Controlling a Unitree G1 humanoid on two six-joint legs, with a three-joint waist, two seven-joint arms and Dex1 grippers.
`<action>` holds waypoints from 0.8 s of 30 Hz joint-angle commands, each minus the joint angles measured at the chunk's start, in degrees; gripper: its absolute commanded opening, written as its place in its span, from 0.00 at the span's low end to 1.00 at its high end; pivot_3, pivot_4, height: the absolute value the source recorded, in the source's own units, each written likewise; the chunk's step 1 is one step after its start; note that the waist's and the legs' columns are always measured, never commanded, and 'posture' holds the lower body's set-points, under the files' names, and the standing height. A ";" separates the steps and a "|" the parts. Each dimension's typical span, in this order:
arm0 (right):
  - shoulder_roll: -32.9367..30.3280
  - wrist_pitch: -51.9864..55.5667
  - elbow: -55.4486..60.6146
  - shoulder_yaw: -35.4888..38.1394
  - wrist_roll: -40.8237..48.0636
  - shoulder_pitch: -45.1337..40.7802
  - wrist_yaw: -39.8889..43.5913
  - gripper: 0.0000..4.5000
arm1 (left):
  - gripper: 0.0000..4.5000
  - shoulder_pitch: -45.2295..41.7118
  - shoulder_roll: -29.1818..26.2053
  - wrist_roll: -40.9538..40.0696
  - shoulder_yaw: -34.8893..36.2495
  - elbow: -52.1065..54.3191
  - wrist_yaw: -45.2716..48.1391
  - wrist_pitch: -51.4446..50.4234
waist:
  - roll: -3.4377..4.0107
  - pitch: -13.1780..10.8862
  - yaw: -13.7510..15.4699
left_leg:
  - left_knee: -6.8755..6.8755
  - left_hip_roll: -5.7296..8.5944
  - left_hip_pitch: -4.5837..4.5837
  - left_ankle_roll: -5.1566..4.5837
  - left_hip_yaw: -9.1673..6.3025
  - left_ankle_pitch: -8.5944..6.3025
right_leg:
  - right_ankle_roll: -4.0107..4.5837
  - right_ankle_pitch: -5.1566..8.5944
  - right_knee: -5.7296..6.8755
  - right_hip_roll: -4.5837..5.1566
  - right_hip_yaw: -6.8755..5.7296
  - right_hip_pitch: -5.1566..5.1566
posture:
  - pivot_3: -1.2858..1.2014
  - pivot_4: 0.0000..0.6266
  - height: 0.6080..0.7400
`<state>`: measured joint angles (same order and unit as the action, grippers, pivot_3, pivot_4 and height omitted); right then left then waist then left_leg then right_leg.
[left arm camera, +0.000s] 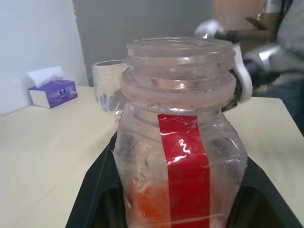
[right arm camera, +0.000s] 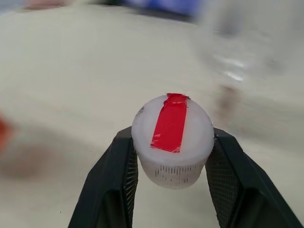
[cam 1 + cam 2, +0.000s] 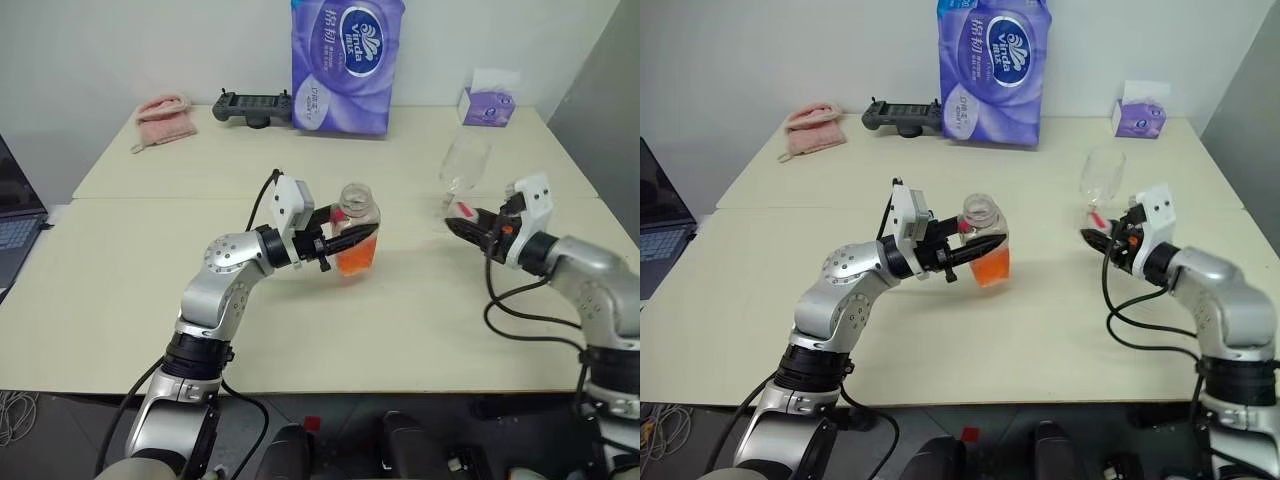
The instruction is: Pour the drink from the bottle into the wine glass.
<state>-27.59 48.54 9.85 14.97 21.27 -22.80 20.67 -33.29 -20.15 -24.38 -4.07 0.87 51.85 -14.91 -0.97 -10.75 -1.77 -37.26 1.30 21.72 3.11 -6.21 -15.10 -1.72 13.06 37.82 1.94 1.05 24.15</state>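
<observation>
My left gripper (image 3: 352, 243) is shut on the bottle (image 3: 360, 206), a small clear bottle held upright just above the middle of the table. Its mouth is open and a red strip runs down its side (image 1: 183, 156). The orange-red drink (image 3: 357, 261) fills its lower part. To its right, my right gripper (image 3: 463, 224) is shut on a white cap with a red strip (image 2: 172, 140), low over the table. The wine glass (image 3: 465, 163) stands empty and upright just behind the right gripper, apart from it.
A tall purple tissue pack (image 3: 345, 65), a black controller (image 3: 252, 107) and a pink cloth (image 3: 163, 118) lie along the table's far edge. A small purple tissue box (image 3: 488, 105) sits at the far right. A laptop (image 3: 15, 225) pokes in at the left.
</observation>
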 commanded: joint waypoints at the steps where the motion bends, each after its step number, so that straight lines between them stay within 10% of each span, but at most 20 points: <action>1: 2.85 -1.19 0.98 3.18 -4.55 2.37 -10.06 0.39 | 0.38 -1.73 -0.08 -0.54 1.72 0.09 -0.34 0.78 | 0.01 0.00 0.02 | 0.00 0.02 0.00 0.00 0.01 0.00 | 0.00 0.00 0.00 0.00 0.02 0.00 | 0.52 0.24 1.00; 8: 2.96 -4.56 -3.15 1.34 -6.76 3.96 -10.06 0.99 | 0.38 -2.70 0.46 -0.14 1.57 -1.63 0.07 1.50 | 0.02 0.01 -0.09 | 0.01 0.01 -0.02 -0.01 0.04 0.00 | 0.00 0.00 -0.04 -0.02 0.03 -0.01 | 0.52 0.24 1.00; 14: -1.81 -3.99 4.68 -0.70 -3.14 2.30 -1.83 1.00 | 0.38 -3.10 -0.58 0.37 3.23 -3.66 -1.14 1.88 | 0.04 -0.01 -0.13 | 0.03 0.02 -0.02 -0.02 0.05 -0.01 | -0.01 0.00 -0.05 -0.03 0.04 -0.01 | 0.52 0.24 1.00; 20: -6.45 4.98 25.20 -11.59 20.13 -1.36 20.65 1.00 | 0.38 -4.66 -1.86 2.92 9.72 -10.31 -11.72 2.38 | 0.01 -0.01 -0.80 | 0.06 -0.24 -0.12 -0.03 -0.10 -0.02 | -0.28 0.17 -0.06 -0.32 -0.08 -0.07 | 0.52 0.24 1.00; 24: 1.51 3.42 22.02 -22.09 16.12 -8.66 15.57 1.00 | 0.38 -5.68 -3.22 4.92 15.03 -16.88 -18.79 5.91 | -0.03 0.01 -0.98 | 0.06 -0.40 -0.17 -0.03 -0.14 -0.02 | -0.28 0.17 -0.05 -0.47 -0.13 -0.09 | 0.52 0.24 1.00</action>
<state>-27.79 53.45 33.29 -5.65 39.39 -29.35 39.30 -37.05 -22.31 -20.21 8.05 -15.59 35.35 -11.85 -1.00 -10.74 -2.75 -37.20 0.87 21.54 3.08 -6.30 -15.12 -2.00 13.23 37.79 1.45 0.96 24.08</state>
